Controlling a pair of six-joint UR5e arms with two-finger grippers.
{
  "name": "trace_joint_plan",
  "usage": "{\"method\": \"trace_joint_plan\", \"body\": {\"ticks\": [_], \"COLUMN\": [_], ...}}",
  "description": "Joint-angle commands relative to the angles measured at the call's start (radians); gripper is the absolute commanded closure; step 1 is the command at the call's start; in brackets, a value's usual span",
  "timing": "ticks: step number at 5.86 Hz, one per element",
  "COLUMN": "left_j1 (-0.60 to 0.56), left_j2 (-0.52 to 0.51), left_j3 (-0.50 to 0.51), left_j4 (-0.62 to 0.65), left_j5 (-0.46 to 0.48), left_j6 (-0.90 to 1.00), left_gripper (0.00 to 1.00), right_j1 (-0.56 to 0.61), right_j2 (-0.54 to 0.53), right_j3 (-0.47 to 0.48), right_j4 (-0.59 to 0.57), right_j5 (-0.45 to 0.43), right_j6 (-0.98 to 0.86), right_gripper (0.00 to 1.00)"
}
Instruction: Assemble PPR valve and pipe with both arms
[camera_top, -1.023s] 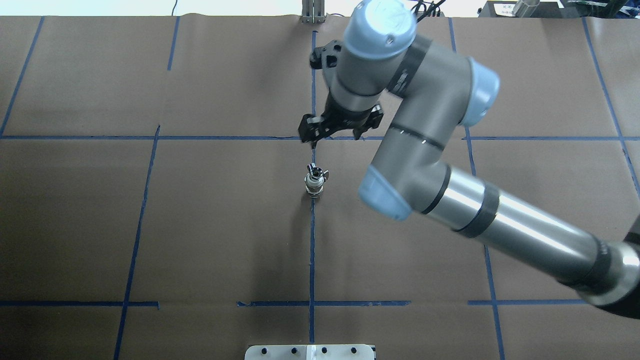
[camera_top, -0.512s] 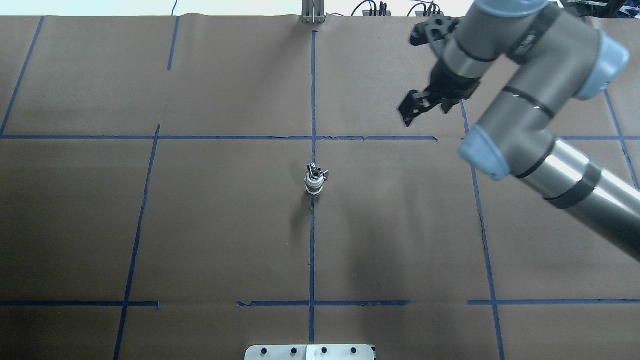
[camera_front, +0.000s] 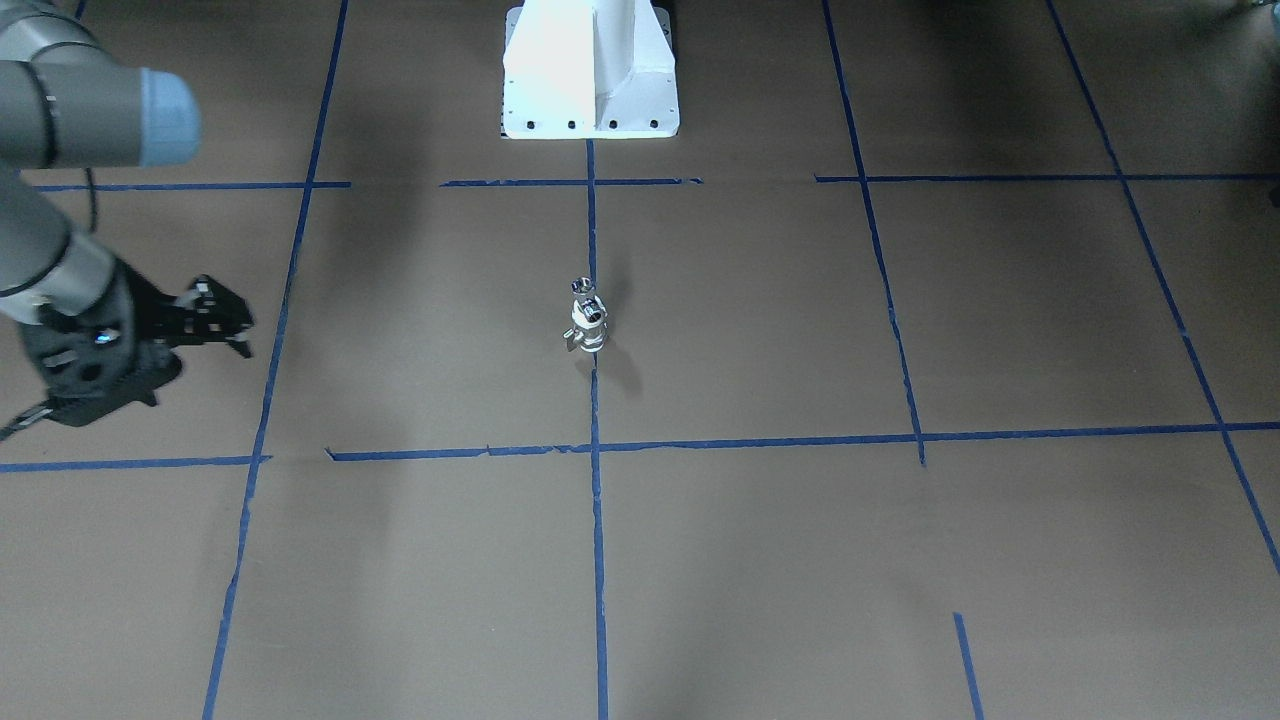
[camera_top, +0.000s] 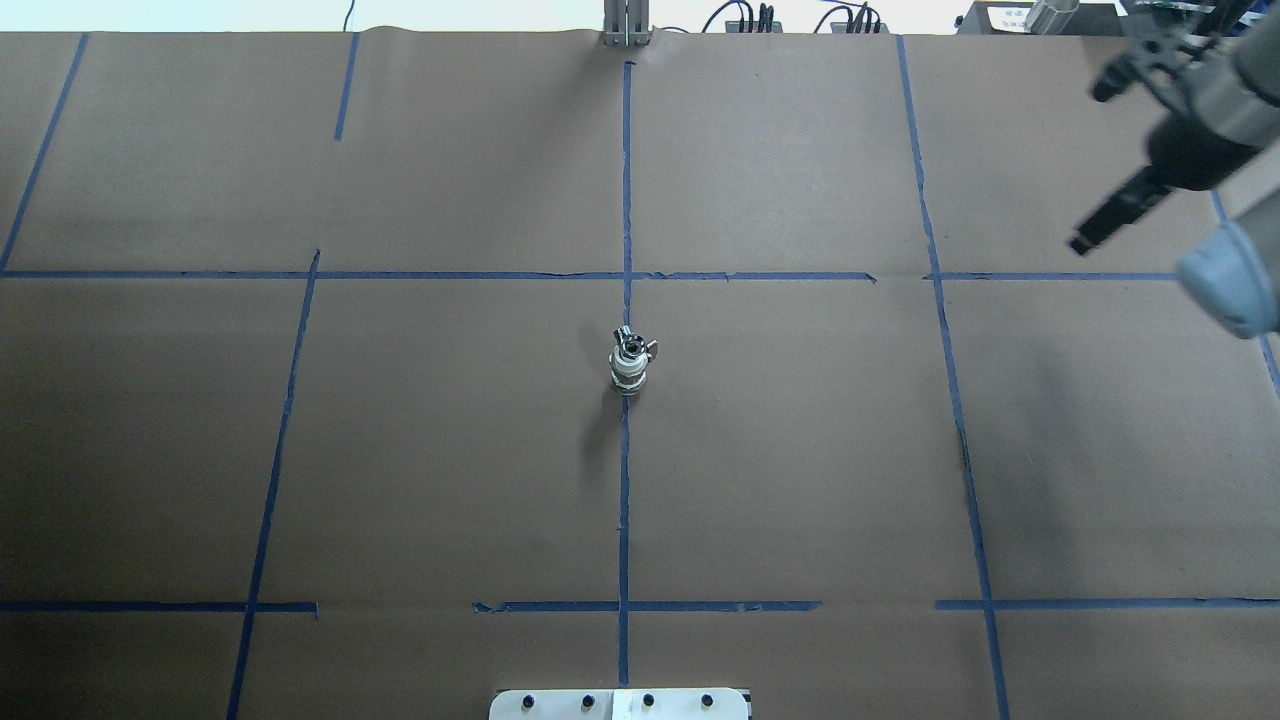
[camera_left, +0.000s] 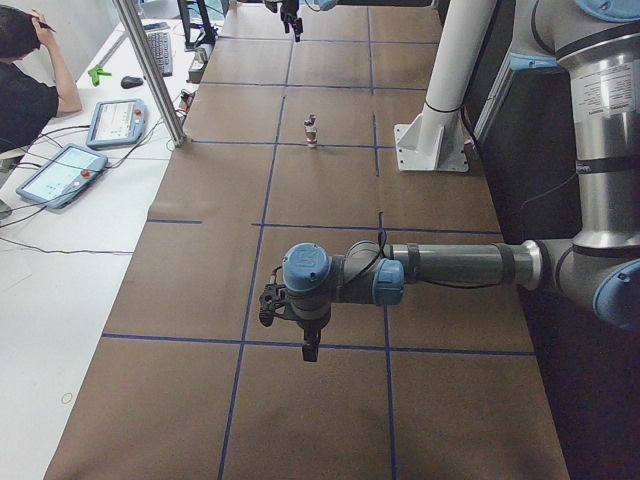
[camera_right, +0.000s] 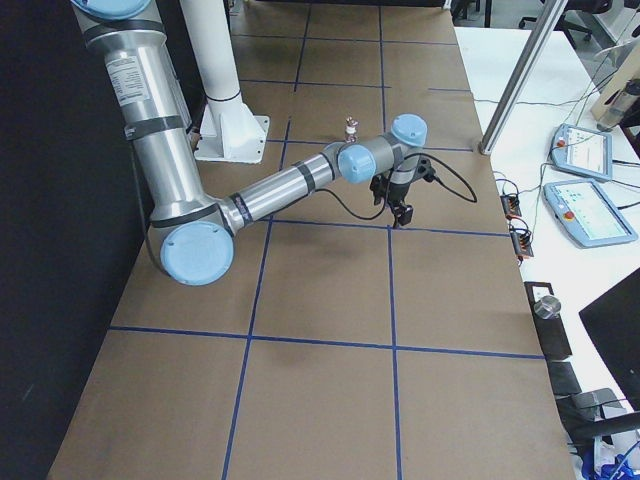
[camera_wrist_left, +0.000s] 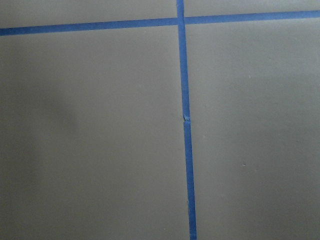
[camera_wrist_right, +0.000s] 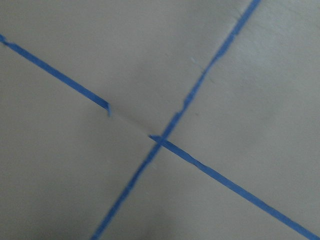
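The PPR valve (camera_top: 629, 368), with its white band, and the chrome pipe (camera_top: 628, 345) stand joined as one small upright stack on the centre tape line. The stack also shows in the front view (camera_front: 588, 330), with the pipe's open chrome end (camera_front: 582, 287) on top. Nothing touches it. My right gripper (camera_top: 1085, 238) hangs far off by the table's right edge. In the front view (camera_front: 235, 325) it looks open and empty. My left gripper (camera_left: 305, 340) shows only in the exterior left view, far from the stack, and I cannot tell whether it is open or shut.
Brown paper with a blue tape grid (camera_top: 625, 500) covers the table. The white pedestal (camera_front: 590, 70) stands at the robot's side. A metal post (camera_left: 150, 70), tablets (camera_left: 60, 170) and a seated person (camera_left: 25, 85) are beyond the table's far side.
My right arm has swung away from just beyond the stack to the table's far right edge. The stack has not moved.
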Motion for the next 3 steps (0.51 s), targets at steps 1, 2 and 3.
{"method": "trace_joint_plan", "body": {"ticks": [1,2,3], "left_j1": [-0.002,-0.002,-0.002], "left_j2": [0.012,0.012,0.012], "left_j3": [0.001,0.001,-0.001], "left_j4": [0.007,0.007,0.007], "left_j5": [0.006,0.008,0.009], "left_j6": [0.0,0.0,0.0], "left_gripper": [0.0,0.0,0.0], "right_j1": [0.187,0.266,0.324], "right_j2": [-0.218,-0.328,-0.37], "right_j3": [0.003,-0.001,-0.007], "right_j4": [0.009,0.011,0.008], "right_j5": [0.052,0.044,0.043], "right_j6": [-0.253,-0.243,-0.208], "right_gripper": [0.0,0.01,0.01]}}
